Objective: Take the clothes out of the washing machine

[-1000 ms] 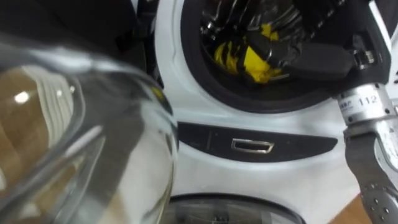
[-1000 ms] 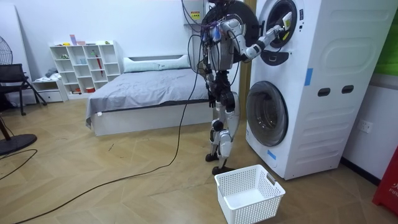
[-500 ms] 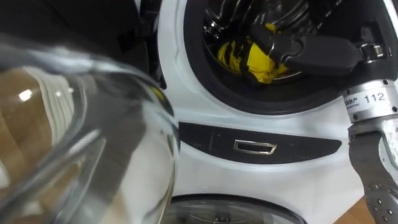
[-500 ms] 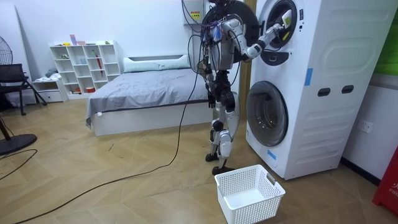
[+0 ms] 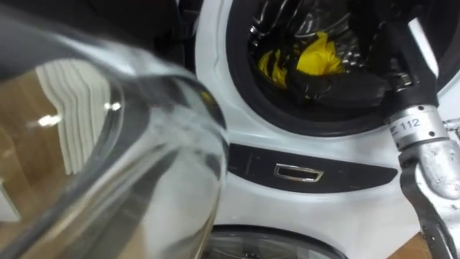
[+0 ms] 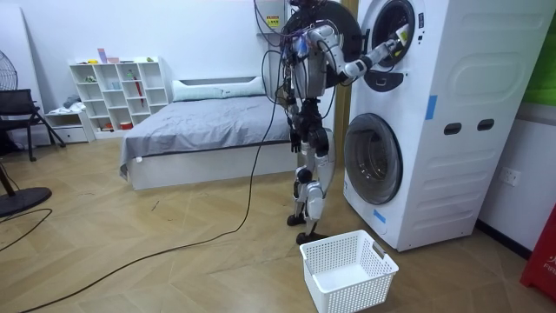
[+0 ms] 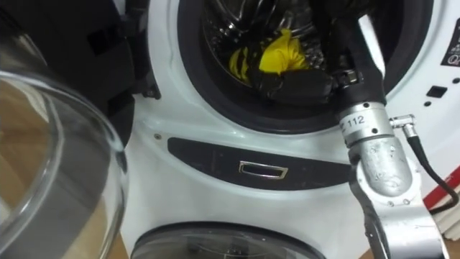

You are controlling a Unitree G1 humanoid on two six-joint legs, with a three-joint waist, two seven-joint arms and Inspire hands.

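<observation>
At the room view's right, two washing machines (image 6: 434, 130) are shown stacked, one above the other, with the robot standing just before them. One glass door (image 5: 108, 144), swung open to the left, is cut off by the near and left edges of the eye views. One white basket (image 6: 360, 294) is set on the floor near the robot's feet. One dark panel (image 5: 309, 169) with a single metal recess is seen beneath the upper drum (image 5: 277, 18). One yellow garment (image 5: 316, 57) is lodged inside that drum, partly hidden. One right hand (image 5: 338, 85), dark against the drum, is placed just beneath the garment and against it; whether it is closed upon the cloth cannot be made out.
</observation>
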